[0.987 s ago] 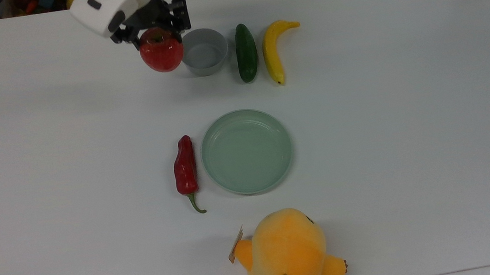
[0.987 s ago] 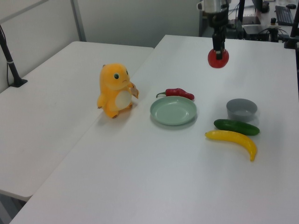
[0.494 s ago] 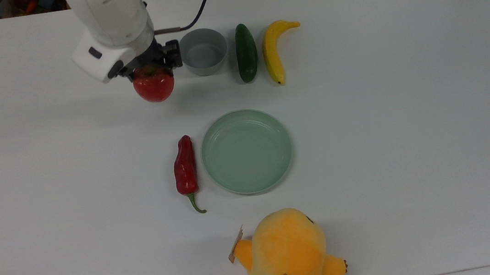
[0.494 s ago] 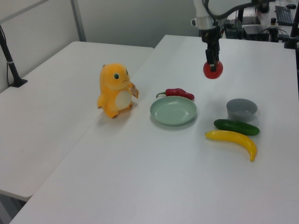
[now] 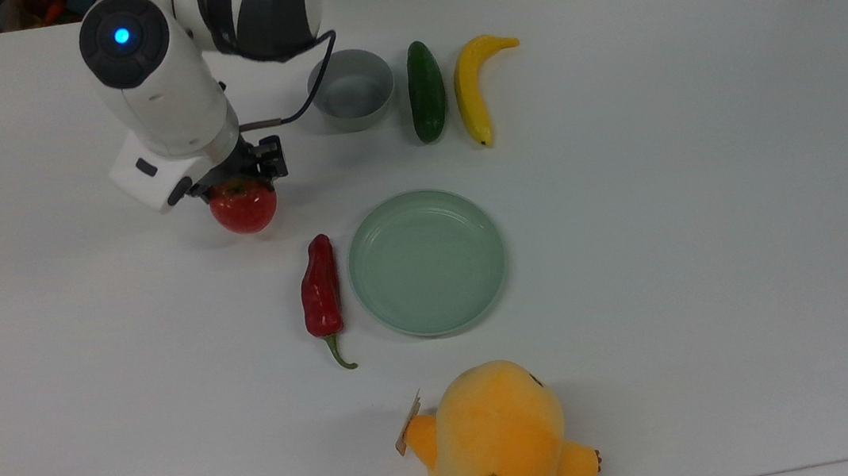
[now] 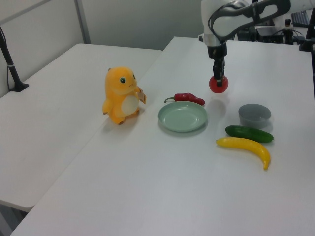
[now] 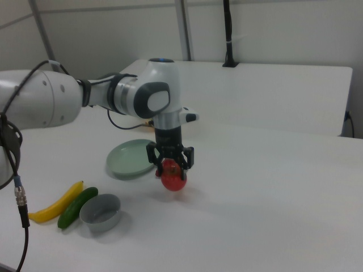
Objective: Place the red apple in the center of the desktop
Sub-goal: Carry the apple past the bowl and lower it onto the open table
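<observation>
Top view: my gripper [image 5: 240, 181] clamps the apple [image 5: 245, 209] above the desktop [image 5: 711, 237], nearer its far edge, so I'd lower slow & release w/o rolling toward the chili [image 5: 320, 288].

The arm [image 5: 161, 100] was glossy white with rounded links and dark grey to black bands at its joints. A round dark cap on one joint carried a small glowing blue light [image 5: 122, 36]. A thin black cable [image 5: 304, 100] looped along the wrist. The gripper [image 5: 242, 180] was black, mounted under a boxy white flange.
</observation>
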Motion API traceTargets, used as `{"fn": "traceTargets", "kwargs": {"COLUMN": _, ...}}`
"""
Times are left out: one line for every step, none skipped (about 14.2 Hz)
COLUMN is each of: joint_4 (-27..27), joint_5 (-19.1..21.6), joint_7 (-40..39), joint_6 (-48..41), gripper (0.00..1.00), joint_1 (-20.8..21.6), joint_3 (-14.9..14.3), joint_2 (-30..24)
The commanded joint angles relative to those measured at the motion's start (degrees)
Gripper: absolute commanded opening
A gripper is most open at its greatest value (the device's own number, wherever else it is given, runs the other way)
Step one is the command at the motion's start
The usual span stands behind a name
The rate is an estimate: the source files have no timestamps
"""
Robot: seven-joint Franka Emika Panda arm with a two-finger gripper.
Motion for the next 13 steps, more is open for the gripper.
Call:
{"fn": "traceTargets", "kwargs": {"joint_4": -1.64, "joint_5": -0.52, "joint_7": -3.07, "joint_6": 4.97, "gripper": 0.05, "joint_1": -0.45, "joint_3": -0.89, "joint_2": 1.25}}
{"fn": "traceTargets", "kwargs": {"joint_4": -2.60, "joint_5": -1.21, "joint_7": -3.07, "joint_6": 5.95, "gripper": 0.05, "joint_1": -0.46, "joint_3": -0.98, "joint_2": 1.43}}
{"fn": "traceTargets", "kwargs": {"joint_4": -3.21, "joint_5": -1.66, "joint_7": -3.07, "joint_6": 6.65, "gripper": 0.06, "joint_1": -0.37, "joint_3": -1.42, "joint_2": 1.43}}
{"fn": "traceTargets", "kwargs": {"joint_4": -3.31, "joint_5": -1.66, "joint_7": -2.98, "joint_6": 6.75, "gripper": 0.17, "joint_1": -0.37, "joint_3": -1.42, "joint_2": 1.43}}
{"fn": "traceTargets", "kwargs": {"joint_4": -3.31, "joint_5": -1.66, "joint_7": -2.98, "joint_6": 6.66, "gripper": 0.36, "joint_1": -0.45, "joint_3": -1.42, "joint_2": 1.35}}
{"fn": "traceTargets", "kwargs": {"joint_4": -3.31, "joint_5": -1.57, "joint_7": -2.72, "joint_6": 6.66, "gripper": 0.72, "joint_1": -0.46, "joint_3": -1.60, "joint_2": 1.26}}
{"fn": "traceTargets", "kwargs": {"joint_4": -3.31, "joint_5": -1.57, "joint_7": -2.19, "joint_6": 6.66, "gripper": 0.96, "joint_1": -0.46, "joint_3": -1.68, "joint_2": 1.08}}
{"fn": "traceTargets", "kwargs": {"joint_4": -3.31, "joint_5": -1.57, "joint_7": -2.10, "joint_6": 6.31, "gripper": 1.00, "joint_1": -0.54, "joint_3": -1.69, "joint_2": 0.65}}
{"fn": "traceTargets", "kwargs": {"joint_4": -3.31, "joint_5": -1.49, "joint_7": -2.01, "joint_6": 6.14, "gripper": 1.00, "joint_1": -0.54, "joint_3": -1.69, "joint_2": 0.29}}
{"fn": "traceTargets", "kwargs": {"joint_4": -3.22, "joint_5": -1.40, "joint_7": -1.93, "joint_6": 6.05, "gripper": 1.00, "joint_1": -0.54, "joint_3": -1.69, "joint_2": -0.58}}
{"fn": "traceTargets", "kwargs": {"joint_4": -3.31, "joint_5": -1.22, "joint_7": -1.93, "joint_6": 5.87, "gripper": 1.00, "joint_1": -0.54, "joint_3": -1.69, "joint_2": -1.46}}
{"fn": "traceTargets", "kwargs": {"joint_4": -3.31, "joint_5": -1.05, "joint_7": -1.75, "joint_6": 5.52, "gripper": 1.00, "joint_1": -0.54, "joint_3": -1.69, "joint_2": -3.47}}
{"fn": "traceTargets", "kwargs": {"joint_4": -3.31, "joint_5": -0.96, "joint_7": -1.05, "joint_6": 4.30, "gripper": 1.00, "joint_1": -0.46, "joint_3": -1.69, "joint_2": -4.97}}
